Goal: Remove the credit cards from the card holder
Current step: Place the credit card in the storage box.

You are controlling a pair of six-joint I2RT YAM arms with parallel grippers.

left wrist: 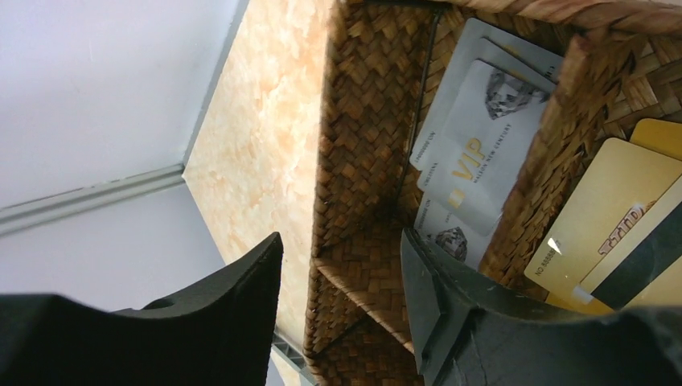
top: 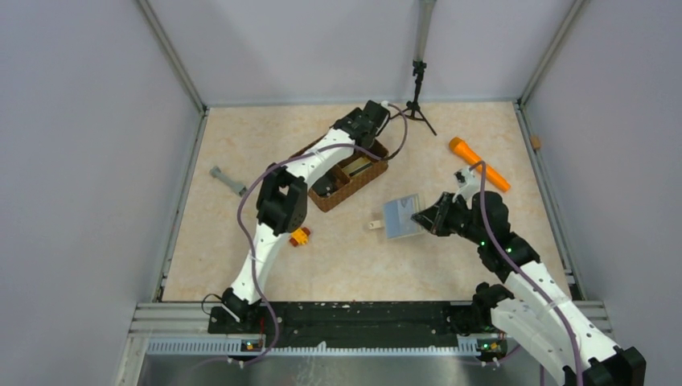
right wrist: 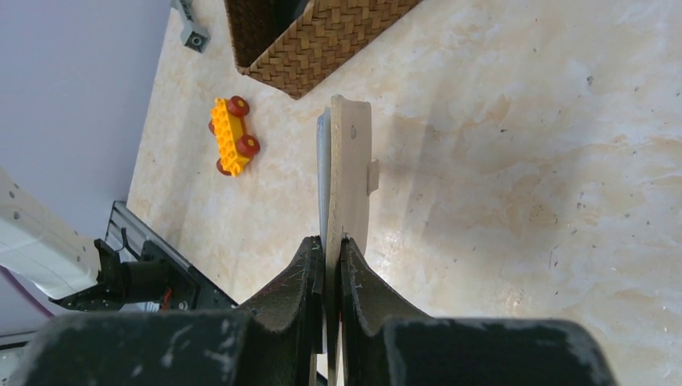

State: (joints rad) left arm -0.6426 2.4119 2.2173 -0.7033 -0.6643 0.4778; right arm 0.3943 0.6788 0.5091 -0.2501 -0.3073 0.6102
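The card holder [top: 400, 215] hangs well above the table, pale blue inside facing up, and my right gripper [top: 428, 219] is shut on its edge. In the right wrist view the card holder [right wrist: 347, 161] stands edge-on, cream outside with a small tab, pinched in the right gripper [right wrist: 332, 245]. My left gripper [top: 374, 121] hovers over the brown wicker tray [top: 322, 197]. Up close the left gripper [left wrist: 342, 297] is open and holds nothing. Below it, whitish credit cards [left wrist: 482, 145] lie in one compartment and gold credit cards [left wrist: 611, 217] in the adjacent one.
A yellow toy car [top: 300, 236] sits beside the left arm, also visible as the toy car [right wrist: 232, 135]. An orange stick-like object [top: 478, 163] lies at the back right, a grey piece [top: 228, 180] at the left, and a tripod [top: 418, 88] at the back wall.
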